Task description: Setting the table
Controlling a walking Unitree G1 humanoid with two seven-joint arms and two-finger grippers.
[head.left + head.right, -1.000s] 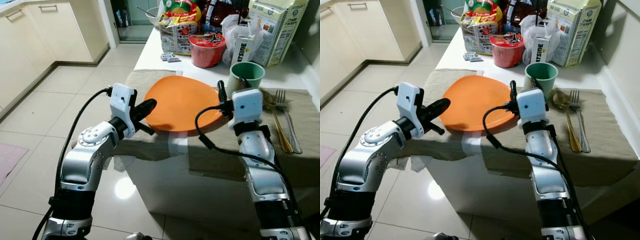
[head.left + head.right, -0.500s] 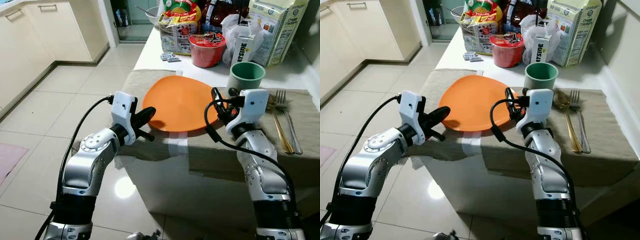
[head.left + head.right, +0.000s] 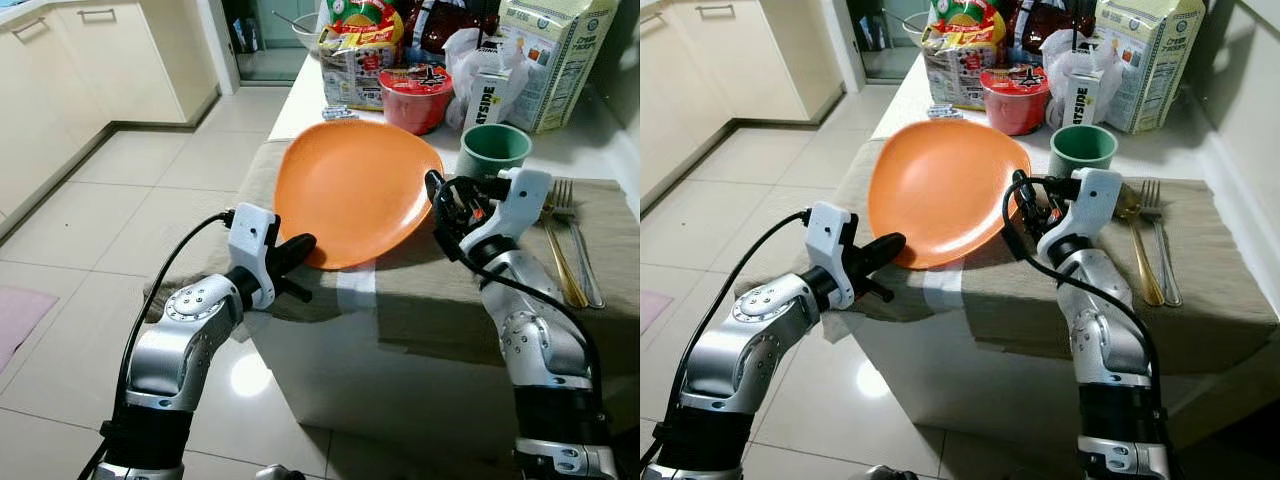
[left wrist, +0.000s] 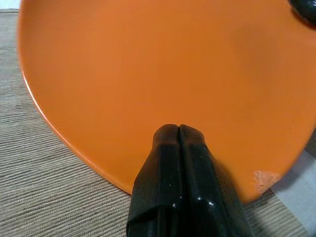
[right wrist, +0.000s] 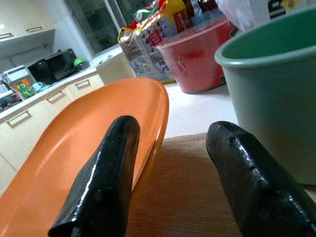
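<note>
An orange plate [image 3: 355, 190], smooth and rounded, stands tilted on the grey-brown table cloth [image 3: 440, 300], its far edge raised and its face turned toward the robot. Just right of it stand a green cup [image 3: 492, 150], a gold spoon [image 3: 560, 255] and a fork [image 3: 575, 235].

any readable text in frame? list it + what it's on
"SIDE", the visible tail of a longer word: small white drink carton behind the green cup.
Tall cream-and-green carton: print too small to read.
Red instant-noodle bowl lid: blurred, unreadable.
Colourful snack bags: graphics visible, words illegible.
Orange plastic plate: no text.
</note>
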